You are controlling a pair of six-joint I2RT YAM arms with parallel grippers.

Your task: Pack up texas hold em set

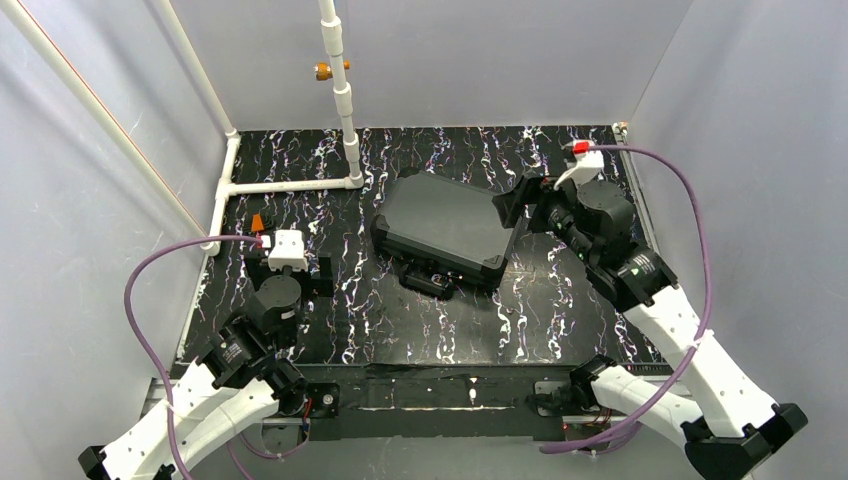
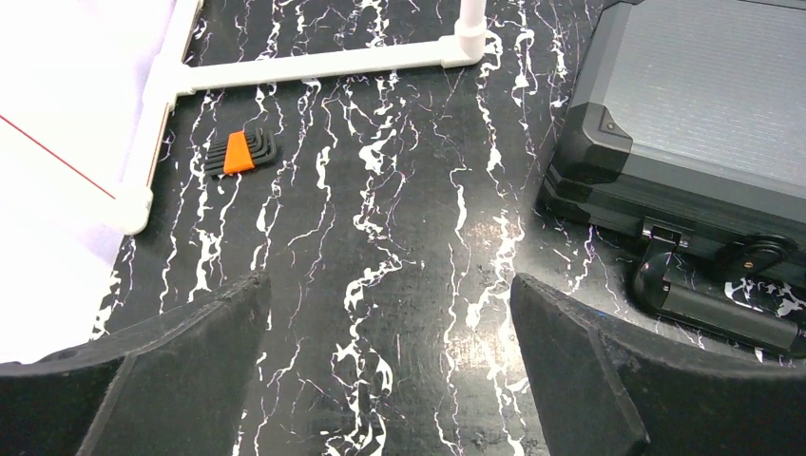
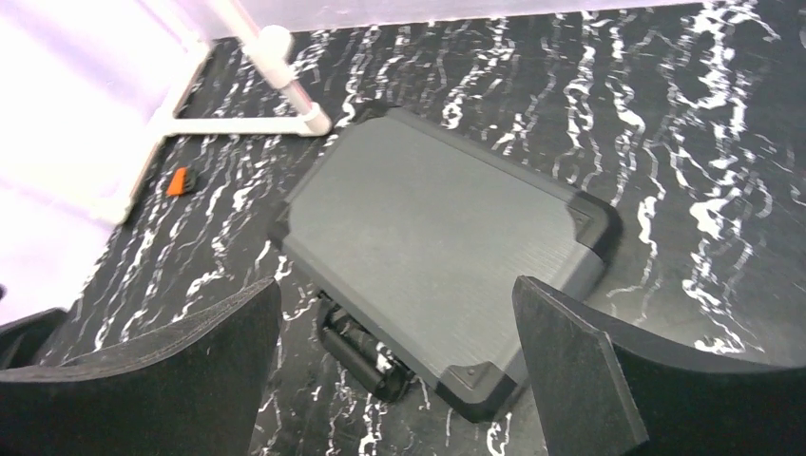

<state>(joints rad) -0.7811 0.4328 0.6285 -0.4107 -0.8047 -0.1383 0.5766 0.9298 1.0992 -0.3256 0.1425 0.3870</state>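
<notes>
The texas hold em set's black hard case (image 1: 445,228) lies shut and flat at mid table, turned at an angle, its handle (image 1: 425,280) facing the near side. Chips, cards and discs are hidden. The case also shows in the left wrist view (image 2: 703,104) with its handle (image 2: 713,309), and in the right wrist view (image 3: 437,228) with its handle (image 3: 366,351). My left gripper (image 1: 290,262) (image 2: 388,285) is open and empty over bare table left of the case. My right gripper (image 1: 520,205) (image 3: 395,285) is open and empty, above the case's right end.
A white PVC pipe frame (image 1: 290,185) (image 2: 323,65) (image 3: 285,57) lies along the back left, with an upright post. A small orange block with black hex keys (image 1: 258,222) (image 2: 239,152) (image 3: 178,180) lies at the left. Grey walls enclose the table.
</notes>
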